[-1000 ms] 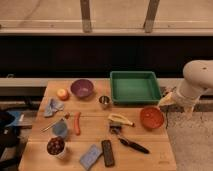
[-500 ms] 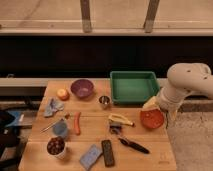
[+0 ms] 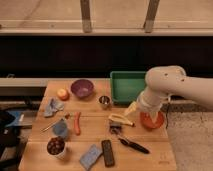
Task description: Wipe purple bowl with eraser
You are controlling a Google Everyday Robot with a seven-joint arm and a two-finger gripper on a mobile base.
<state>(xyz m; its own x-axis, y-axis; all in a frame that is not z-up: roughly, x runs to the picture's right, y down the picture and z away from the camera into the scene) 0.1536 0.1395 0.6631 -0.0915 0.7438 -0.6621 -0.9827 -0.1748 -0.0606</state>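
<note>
The eraser is not yet picked up: the gripper hangs released and empty beside the orange bowl. Next it must drop onto the one eraser, lying at the front, then carry it to the one purple bowl at back left.

– What sits at the back of the surface?
– A green tray, with a small metal cup near its left corner.
– And nearer the front?
– A blue-grey pad and a black-handled tool.
</note>
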